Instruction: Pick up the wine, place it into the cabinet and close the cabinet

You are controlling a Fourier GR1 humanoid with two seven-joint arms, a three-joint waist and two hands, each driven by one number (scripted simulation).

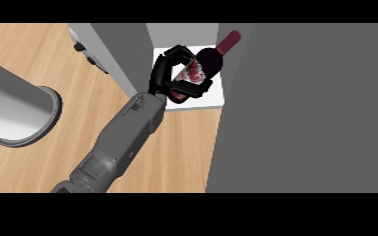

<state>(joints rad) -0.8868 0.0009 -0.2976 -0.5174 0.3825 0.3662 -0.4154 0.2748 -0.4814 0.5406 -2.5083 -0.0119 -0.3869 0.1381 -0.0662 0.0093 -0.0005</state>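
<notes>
Inside the open grey cabinet (295, 105), over its white shelf floor (210, 97), I have the dark glass wine bottle with a maroon capsule and a red-and-white label (210, 60) in the one hand I can see. Only the head view is available, and the arm enters from the lower left, so by that placement I take it for the left hand (168, 72); its black fingers are curled round the bottle's lower body and clamped on it, hiding part of the label. The bottle is tilted, neck pointing deeper into the cabinet and away from me. I cannot tell whether its base touches the shelf floor.

The cabinet's open grey door (114, 55) stands just left of the hand, and a large grey cylindrical vessel (22, 115) sits on the light wooden counter (170, 150) well left of the cabinet. The right hand is out of sight.

To do this step well, I judge I should bring the bottle upright, settle its base flat on the shelf away from the front edge, and only then uncurl the fingers. I would withdraw straight back, clear of the door, before swinging it closed.
</notes>
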